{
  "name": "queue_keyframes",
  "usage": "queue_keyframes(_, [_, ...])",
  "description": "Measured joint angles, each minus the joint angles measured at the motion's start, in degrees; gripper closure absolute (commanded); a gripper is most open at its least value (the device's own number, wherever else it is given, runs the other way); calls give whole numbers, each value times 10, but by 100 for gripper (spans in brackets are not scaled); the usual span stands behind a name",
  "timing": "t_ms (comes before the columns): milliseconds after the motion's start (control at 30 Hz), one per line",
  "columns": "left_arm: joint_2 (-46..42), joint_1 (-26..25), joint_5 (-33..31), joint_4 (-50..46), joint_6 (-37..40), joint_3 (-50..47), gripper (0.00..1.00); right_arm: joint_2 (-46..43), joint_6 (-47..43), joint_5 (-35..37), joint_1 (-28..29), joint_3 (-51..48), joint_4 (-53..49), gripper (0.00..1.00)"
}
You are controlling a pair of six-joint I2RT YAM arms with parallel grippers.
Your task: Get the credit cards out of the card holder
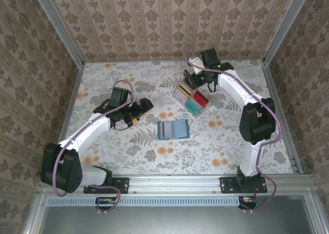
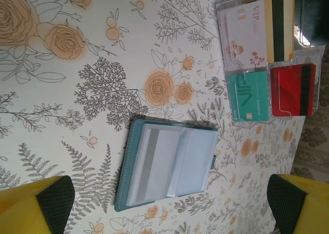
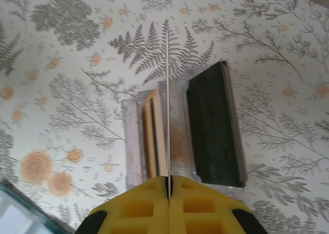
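Lying open, flat on the counter (image 1: 236,141), the card holder (image 1: 172,129) sits just beside the left tool (image 1: 145,107), to its right and a bit nearer the bases; long axis approx. side to side, slightly tilted. Left tool's fingers stand wide apart, nothing between. Right tool (image 3: 168,181) is farther off, pinched on a thin card (image 3: 167,90) edge-on over the clear tray (image 1: 194,99), so the left arm looks better placed for the holder.

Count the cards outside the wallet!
4 clearly: pink card, teal card, red card in the tray, one thin card in the right gripper. Yellow and black piles may hide more.
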Motion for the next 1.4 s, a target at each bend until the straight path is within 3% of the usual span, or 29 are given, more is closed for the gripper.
queue_keyframes(633, [27, 3, 29, 2, 11, -1, 0, 68, -74, 23, -16, 56, -27, 100])
queue_keyframes(1400, [35, 3, 47, 8, 16, -4, 0, 75, -68, 14, -17, 59, -42, 75])
